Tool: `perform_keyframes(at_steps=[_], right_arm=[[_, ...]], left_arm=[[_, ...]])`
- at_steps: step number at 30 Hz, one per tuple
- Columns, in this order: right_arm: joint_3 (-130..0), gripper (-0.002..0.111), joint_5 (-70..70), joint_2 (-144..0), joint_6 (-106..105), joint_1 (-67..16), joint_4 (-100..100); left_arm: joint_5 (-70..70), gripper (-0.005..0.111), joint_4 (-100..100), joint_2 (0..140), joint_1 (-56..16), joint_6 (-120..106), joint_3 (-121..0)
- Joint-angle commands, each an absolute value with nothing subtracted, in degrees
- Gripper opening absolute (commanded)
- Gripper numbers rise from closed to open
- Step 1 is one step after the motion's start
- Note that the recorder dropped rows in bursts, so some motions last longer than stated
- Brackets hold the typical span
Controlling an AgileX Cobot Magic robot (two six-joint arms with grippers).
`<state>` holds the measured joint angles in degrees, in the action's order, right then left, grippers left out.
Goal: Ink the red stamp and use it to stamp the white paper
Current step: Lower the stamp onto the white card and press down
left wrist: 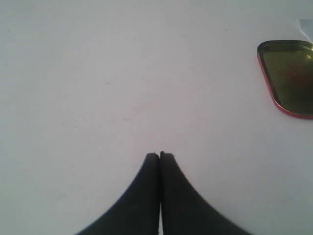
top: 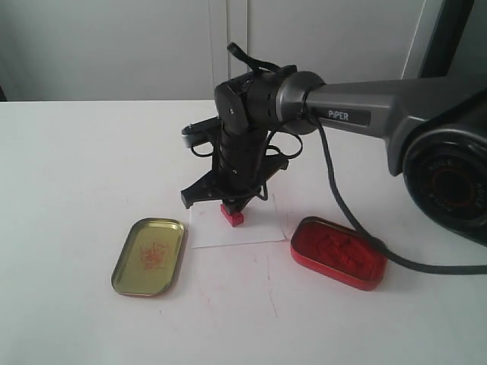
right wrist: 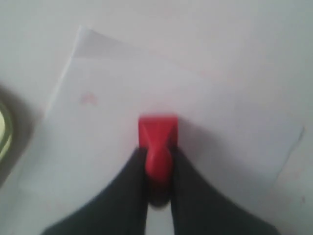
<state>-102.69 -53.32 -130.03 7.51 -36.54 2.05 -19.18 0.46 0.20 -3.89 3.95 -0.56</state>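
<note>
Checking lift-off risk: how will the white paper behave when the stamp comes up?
The white paper looks thin and untaped, so it probably flexes and slides easily. The red stamp in the right gripper sits over it; tacky ink might lift the sheet.

Setting: robot test bench, lab-like, shown by a plain white table (top: 68, 167) under the right gripper (top: 232, 207), a pale panelled wall (top: 114, 46) behind it, and a grey arm (top: 358, 114) lettered PiPER above, its black cable (top: 449, 268) trailing across the tabletop.
</note>
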Motion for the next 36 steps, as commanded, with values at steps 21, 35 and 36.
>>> perform_keyframes(at_steps=[21, 35, 36], right_arm=[[-102.56, 0.0, -57.71, -140.85, 7.79, -36.56, 2.37], [-102.56, 0.0, -58.23, -142.48, 7.79, -36.56, 1.53], [-102.56, 0.0, -58.39, -142.47, 7.79, -36.56, 1.53]], left_arm=[[-20.11, 0.0, 0.47, 0.0, -3.85, 4.06, 0.0], [-20.11, 0.0, 0.47, 0.0, -3.85, 4.06, 0.0], [-20.11, 0.0, 0.47, 0.0, -3.85, 4.06, 0.0]])
